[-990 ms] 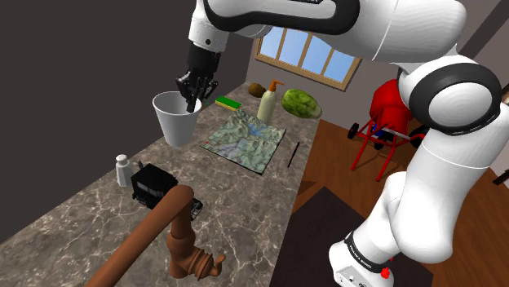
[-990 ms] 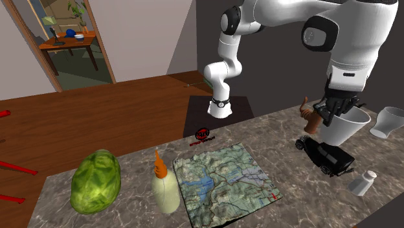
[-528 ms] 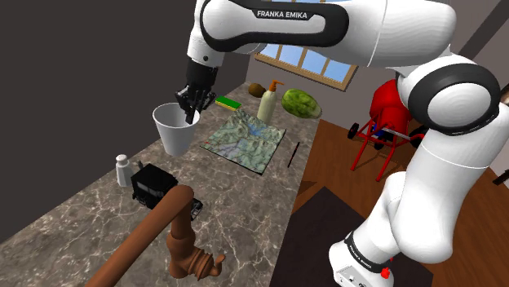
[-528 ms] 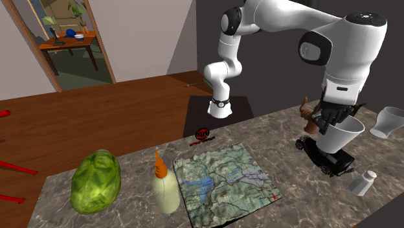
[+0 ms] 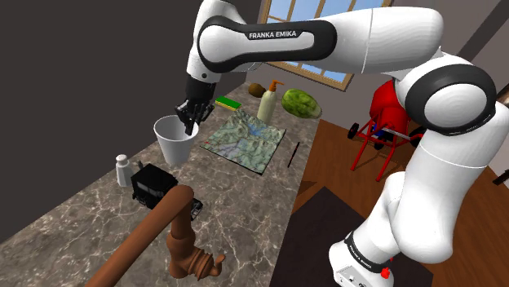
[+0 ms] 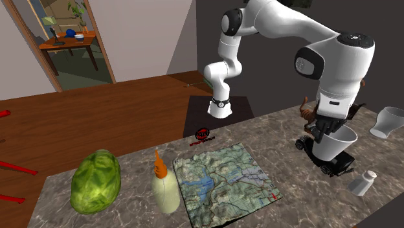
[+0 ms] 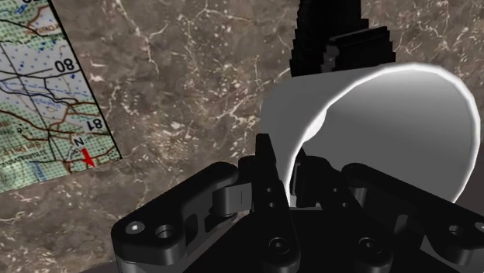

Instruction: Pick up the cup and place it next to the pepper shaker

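Wrist view: the hand (image 7: pixel 288 167) is closed to a narrow gap on the cup's (image 7: pixel 388 132) rim, one finger (image 7: pixel 266 159) outside the white wall and the other inside. A black object rises just beyond the cup, its form unclear.

Shoulder view: the hand (image 5: pixel 192 114) grips the cup (image 5: pixel 176 140) at left of centre, upright, low over the desk (image 5: pixel 245 196). Whether its base touches the marble cannot be told. The shaker (image 5: pixel 123 169) stands lower left of the cup, near the dark wall, with bare marble between them. A black box (image 5: pixel 151 183) sits just right of the shaker, and a map (image 5: pixel 245 139) lies right of the cup. The desk's open edge runs from upper right down to bottom centre. A brown pipe (image 5: pixel 155 232) is cut off at the lower left.

Second exterior view: the cup (image 6: pixel 333 144) at right partly hides the box (image 6: pixel 331 162). The shaker (image 6: pixel 362 182) stands at lower right, near the desk's edge.
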